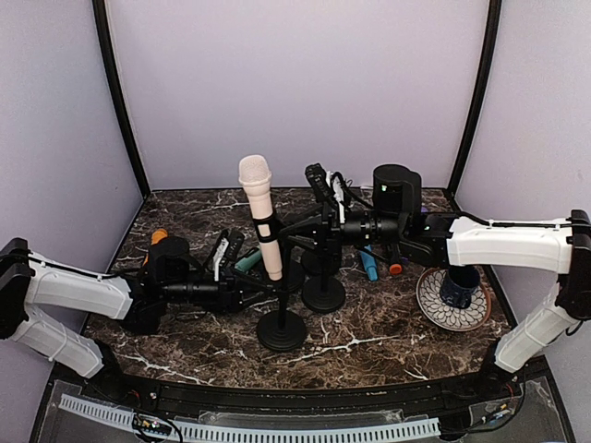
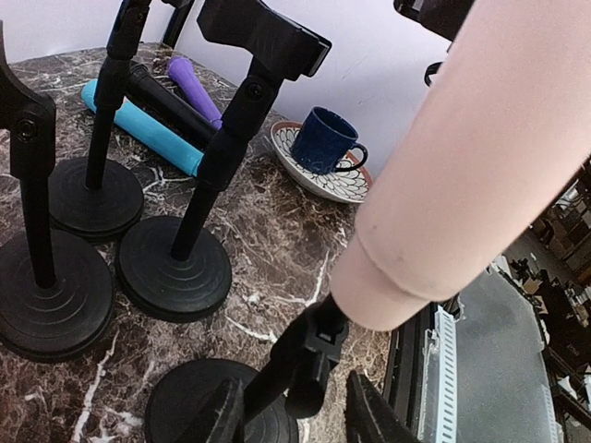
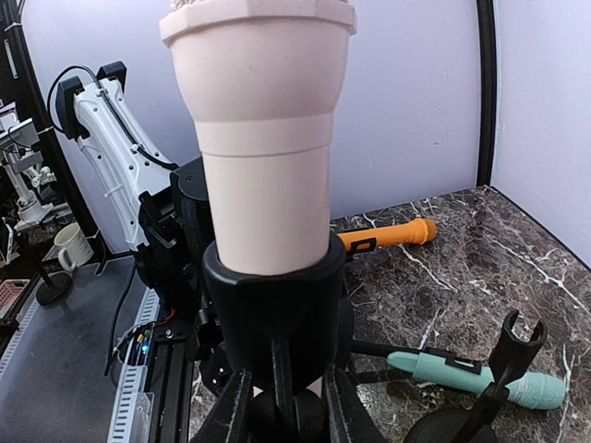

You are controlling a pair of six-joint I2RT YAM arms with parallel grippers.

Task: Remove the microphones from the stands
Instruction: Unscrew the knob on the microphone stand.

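Right fingers point(image 3: 229, 411) pinch the stand clip point(image 3: 272, 305); left fingers point(image 2: 371, 420) spread around its stem point(image 2: 309, 355); microphone point(image 1: 255, 189) near-vertical, head up

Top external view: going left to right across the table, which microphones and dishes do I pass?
orange microphone → pink microphone → blue microphone → cup
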